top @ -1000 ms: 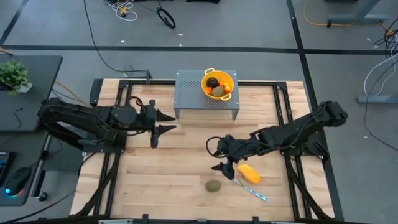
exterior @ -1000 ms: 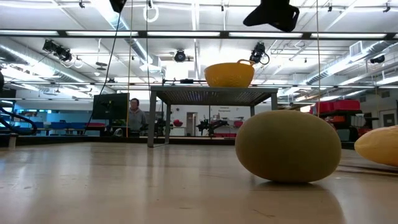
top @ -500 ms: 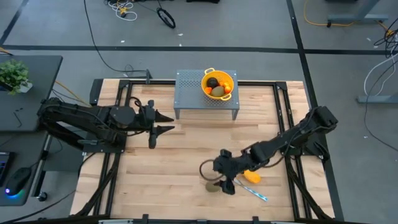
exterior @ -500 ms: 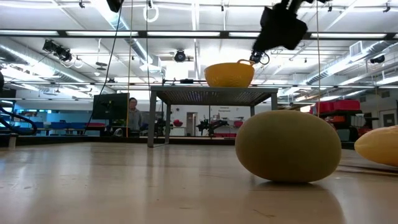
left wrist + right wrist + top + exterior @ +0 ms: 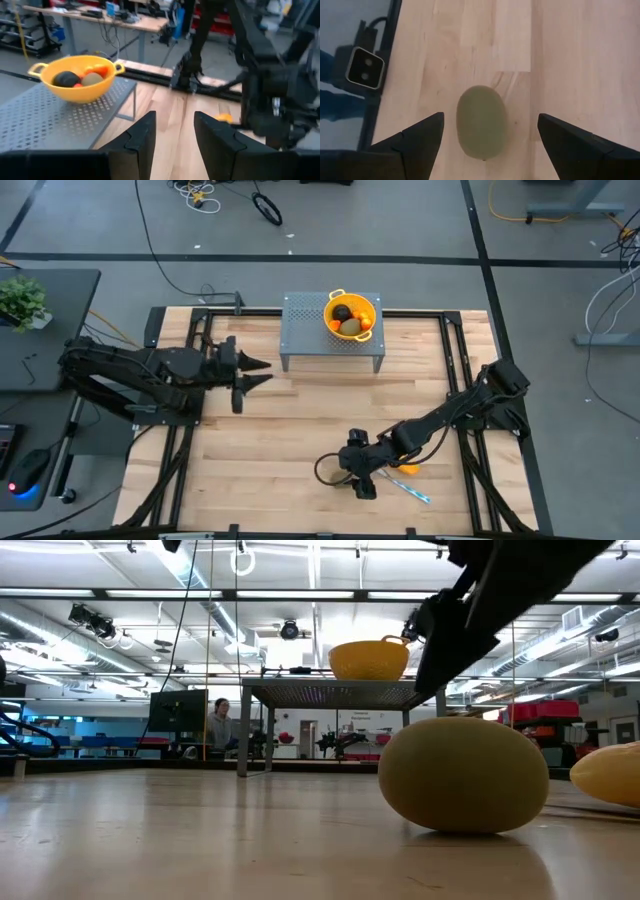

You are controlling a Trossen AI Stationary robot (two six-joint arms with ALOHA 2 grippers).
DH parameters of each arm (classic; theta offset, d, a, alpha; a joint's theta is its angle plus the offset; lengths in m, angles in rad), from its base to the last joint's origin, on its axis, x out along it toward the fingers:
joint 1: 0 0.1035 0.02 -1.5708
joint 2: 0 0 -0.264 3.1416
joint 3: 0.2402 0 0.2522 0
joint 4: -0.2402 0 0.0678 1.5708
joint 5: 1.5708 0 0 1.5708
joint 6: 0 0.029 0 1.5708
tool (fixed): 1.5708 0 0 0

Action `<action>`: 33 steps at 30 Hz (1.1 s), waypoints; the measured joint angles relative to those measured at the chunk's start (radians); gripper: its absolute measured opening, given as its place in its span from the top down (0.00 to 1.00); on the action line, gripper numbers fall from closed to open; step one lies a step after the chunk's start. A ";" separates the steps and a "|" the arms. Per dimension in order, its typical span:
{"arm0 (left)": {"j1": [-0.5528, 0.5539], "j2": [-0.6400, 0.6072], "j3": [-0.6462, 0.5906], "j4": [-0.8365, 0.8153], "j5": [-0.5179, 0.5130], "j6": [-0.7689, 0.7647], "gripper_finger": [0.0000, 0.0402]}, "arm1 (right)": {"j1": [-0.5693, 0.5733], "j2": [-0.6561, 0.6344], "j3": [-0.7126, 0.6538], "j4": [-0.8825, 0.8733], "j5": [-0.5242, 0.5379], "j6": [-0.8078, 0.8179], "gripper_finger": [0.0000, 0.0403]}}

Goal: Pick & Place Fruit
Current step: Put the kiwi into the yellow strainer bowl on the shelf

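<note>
At the near edge of the bench [image 5: 270, 430], around 6 o'clock in the high view, the right jaws [image 5: 487, 132] hang over an olive-green oval fruit [image 5: 481, 122] that lies on the wood. They are spread wide, one finger on each side of the oval and clear of it. In the low view this oval [image 5: 463, 775] sits on the boards with the right arm dark above it. From overhead the arm hides only part of the oval.

Just beside it, toward 4 o'clock, lies the yellow-orange oblong fruit [image 5: 405, 470], partly under the arm, with the slim knife [image 5: 410, 490] next to it on the near side.

Farther back, at 9 o'clock, the left jaws [image 5: 250, 374] wait above the bench, spread apart and holding nothing.

At the far edge, around 12 o'clock, a grey perforated stand [image 5: 305, 325] carries a yellow colander [image 5: 331, 303] on its right part. Inside the colander are a dark ball [image 5: 342, 313], a second olive-green oval [image 5: 350, 328] and small orange-red pieces [image 5: 366, 323]; the left wrist view shows the same contents [image 5: 75, 79].

Beyond the bench, a person [image 5: 221, 727] sits by a monitor.
</note>
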 joint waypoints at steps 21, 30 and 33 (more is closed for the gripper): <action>-0.004 -0.287 0.000 -0.316 0.081 -0.034 0.65 | 0.008 0.036 0.000 0.014 -0.001 -0.021 0.18; -0.004 -0.287 0.000 -0.316 0.351 0.144 0.65 | 0.009 0.036 0.000 0.014 -0.004 -0.021 0.18; -0.004 -0.286 0.000 -0.317 0.354 0.237 0.65 | 0.009 0.043 0.000 0.015 -0.034 -0.021 0.18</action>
